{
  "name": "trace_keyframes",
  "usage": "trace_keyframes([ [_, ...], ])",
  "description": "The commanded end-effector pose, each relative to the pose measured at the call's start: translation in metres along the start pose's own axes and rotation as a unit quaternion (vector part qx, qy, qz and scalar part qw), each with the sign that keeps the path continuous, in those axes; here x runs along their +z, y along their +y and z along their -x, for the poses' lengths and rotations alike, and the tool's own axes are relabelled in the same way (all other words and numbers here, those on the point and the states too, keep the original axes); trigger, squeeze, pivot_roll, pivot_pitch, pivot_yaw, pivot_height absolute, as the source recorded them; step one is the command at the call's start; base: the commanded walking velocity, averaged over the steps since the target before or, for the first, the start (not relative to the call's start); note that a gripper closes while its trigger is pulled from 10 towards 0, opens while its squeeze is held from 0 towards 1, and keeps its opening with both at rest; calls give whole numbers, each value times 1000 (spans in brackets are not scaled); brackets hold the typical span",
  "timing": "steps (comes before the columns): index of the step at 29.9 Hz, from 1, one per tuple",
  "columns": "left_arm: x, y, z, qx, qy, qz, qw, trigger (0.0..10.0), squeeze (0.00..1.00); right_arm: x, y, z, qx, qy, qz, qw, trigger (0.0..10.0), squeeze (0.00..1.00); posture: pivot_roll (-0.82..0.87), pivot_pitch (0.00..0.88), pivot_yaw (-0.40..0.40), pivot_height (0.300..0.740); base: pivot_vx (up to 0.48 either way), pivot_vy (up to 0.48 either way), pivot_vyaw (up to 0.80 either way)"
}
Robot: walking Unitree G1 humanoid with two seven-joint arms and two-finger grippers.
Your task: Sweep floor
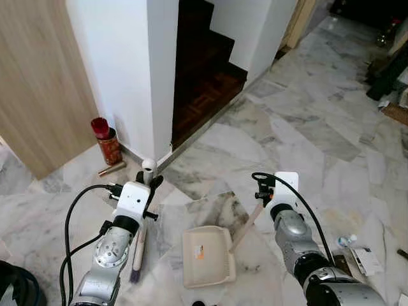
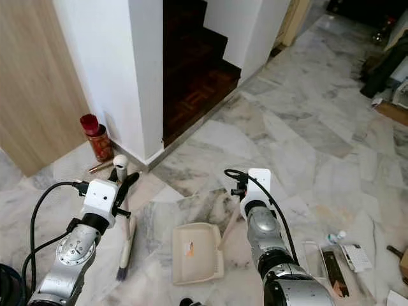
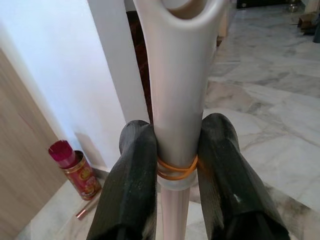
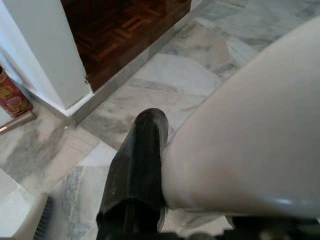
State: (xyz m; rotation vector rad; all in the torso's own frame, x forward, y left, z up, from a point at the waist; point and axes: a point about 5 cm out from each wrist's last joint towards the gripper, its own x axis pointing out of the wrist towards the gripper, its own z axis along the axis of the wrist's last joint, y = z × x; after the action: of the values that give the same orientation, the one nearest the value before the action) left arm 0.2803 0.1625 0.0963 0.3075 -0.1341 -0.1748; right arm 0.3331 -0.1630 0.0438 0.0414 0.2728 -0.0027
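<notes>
From the head camera, the left gripper point(image 1: 148, 180) holds a broom point(image 1: 139, 245) at seven o'clock on the marble floor point(image 1: 306, 127), with the dustpan point(image 1: 207, 255) at six o'clock and its handle point(image 1: 245, 227) in the right gripper point(image 1: 260, 197). At the left wrist, two black fingers point(image 3: 131, 185) clamp the broom's pale shaft. At the right wrist, one finger point(image 4: 137, 160) presses the dustpan's handle.

Floor's all grey-veined marble tile point(image 1: 299, 121) — pretty glossy, daylight bouncing off it toward the far end. A white wall corner point(image 1: 131, 70) sticks out in the middle, with dark parquet stairs point(image 1: 204, 76) climbing up behind it. Light wood panel point(image 1: 35, 83) on the left. A red tin point(image 1: 109, 145) (incense sticks, looks like) sits at the wall's foot — some clutter point(image 1: 389, 70) far right.
</notes>
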Motion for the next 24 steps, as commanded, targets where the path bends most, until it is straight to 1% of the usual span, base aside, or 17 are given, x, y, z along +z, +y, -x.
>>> trace_keyframes([
  [1,4,1,-3,7,-13,1,1000,10000,0,12,-2,-3,-2,-30,6,1000,10000,0,75,44,-124,740,0,-307,-769],
  [3,4,-1,-3,5,-14,6,1000,10000,0,12,-2,-3,0,-30,7,1000,10000,0,75,35,-125,740,0,-319,-769],
  [5,4,-2,-3,4,-14,12,1000,10000,0,12,-2,-2,0,-30,7,1000,10000,0,76,30,-126,740,0,0,-769],
  [13,4,-2,-4,3,-17,2,1000,10000,0,14,-3,-3,-2,-34,7,999,10000,0,78,5,-129,740,0,0,-769],
  [14,4,-2,-5,3,-18,1,1000,10000,0,14,-3,-3,-2,-35,7,999,10000,0,78,0,-129,740,0,-345,-769],
  [16,4,-2,-6,2,-19,3,1000,10000,0,14,-4,-3,-3,-35,8,999,10000,0,78,0,-127,740,0,-343,-769],
  [18,4,-3,-6,3,-18,9,1000,10000,0,14,-4,-3,-4,-36,8,999,10000,0,76,0,-122,740,0,0,-769],
  [24,3,-4,-9,-6,-19,8,1000,10000,0,15,-6,-2,-11,-43,4,999,10000,0,69,0,-109,740,0,0,-769],
])
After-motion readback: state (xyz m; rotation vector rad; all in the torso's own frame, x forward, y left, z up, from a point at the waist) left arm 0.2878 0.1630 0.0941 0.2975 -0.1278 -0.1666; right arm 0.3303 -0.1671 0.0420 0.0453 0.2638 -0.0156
